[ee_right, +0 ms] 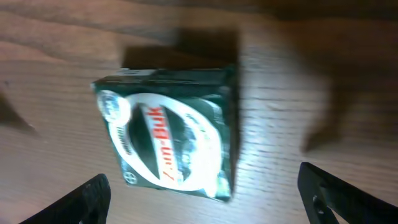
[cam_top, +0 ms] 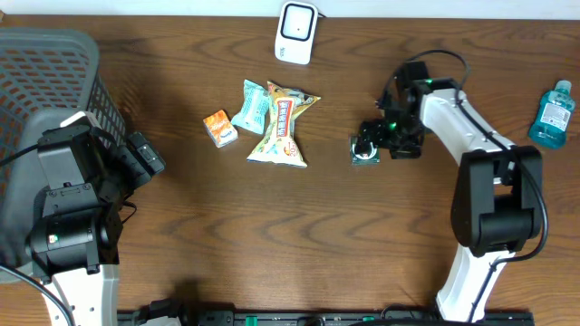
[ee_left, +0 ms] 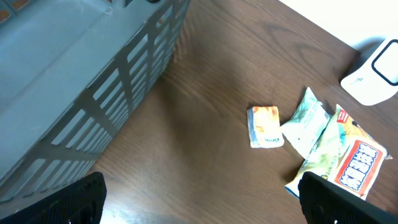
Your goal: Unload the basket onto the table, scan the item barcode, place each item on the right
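Table first: brown wood, with everything spread along its far half. At nine o'clock, a grey basket, and beside it the left gripper, parked with fingers wide apart and gripping nothing. At three o'clock, the right gripper, hanging directly over a small green box; fingers spread to either side, clear of the cardboard, so open and holding nothing.

Near the centre, toward eleven o'clock, a large snack bag, touching a pale green pack, with a small orange pack just beside that. At twelve o'clock, against the far edge, a white scanner. Far out at two o'clock, a blue bottle, well apart from the rest.

On progress, judged from the layout alone: no scan under way. Green box taken as the item in hand; flat on the wood, printed face up, well short of the scanner. Barcode not visible on that face. No telling whether this box has yet been scanned. If not, left to do: close on the box, lift, carry toward twelve o'clock, turn the code to the scanner window.
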Robot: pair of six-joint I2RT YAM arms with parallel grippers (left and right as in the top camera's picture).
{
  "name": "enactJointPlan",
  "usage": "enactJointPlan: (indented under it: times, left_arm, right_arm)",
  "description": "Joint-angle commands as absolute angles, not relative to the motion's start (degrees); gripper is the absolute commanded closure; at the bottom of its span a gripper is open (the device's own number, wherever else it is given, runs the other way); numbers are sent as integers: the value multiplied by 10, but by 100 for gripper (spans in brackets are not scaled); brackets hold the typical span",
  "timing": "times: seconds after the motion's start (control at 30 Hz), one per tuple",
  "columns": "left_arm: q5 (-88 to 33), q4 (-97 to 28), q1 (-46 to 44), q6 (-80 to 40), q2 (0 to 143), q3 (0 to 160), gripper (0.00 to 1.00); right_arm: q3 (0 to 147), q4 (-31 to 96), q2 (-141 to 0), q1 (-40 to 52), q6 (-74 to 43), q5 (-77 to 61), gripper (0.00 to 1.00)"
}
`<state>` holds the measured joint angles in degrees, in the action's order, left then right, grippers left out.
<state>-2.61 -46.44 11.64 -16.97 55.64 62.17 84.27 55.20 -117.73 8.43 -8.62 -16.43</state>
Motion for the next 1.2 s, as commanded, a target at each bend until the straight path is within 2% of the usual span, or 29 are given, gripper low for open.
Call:
enactJointPlan:
  times: [0.0,0.23,0.4,0.63,1.17]
  left_arm:
    - [-19,-465,120,-175,557,625,2]
    - [-19,-465,120,-175,557,625,2]
    - [-19,-465,120,-175,557,625,2]
    - [-19,-465,120,-175,557,625,2]
    - [-19,-465,120,-175,557,625,2]
  right_arm:
    - [853,544,-1179,110,-104,-127,9]
    - [853,544,-1179,154,-153,-10,10]
    - [853,544,-1179,183,-176,46,16]
    - [843,531,-1179,200,-176,48,22]
    - [797,486,-1179,199,-175,48,20]
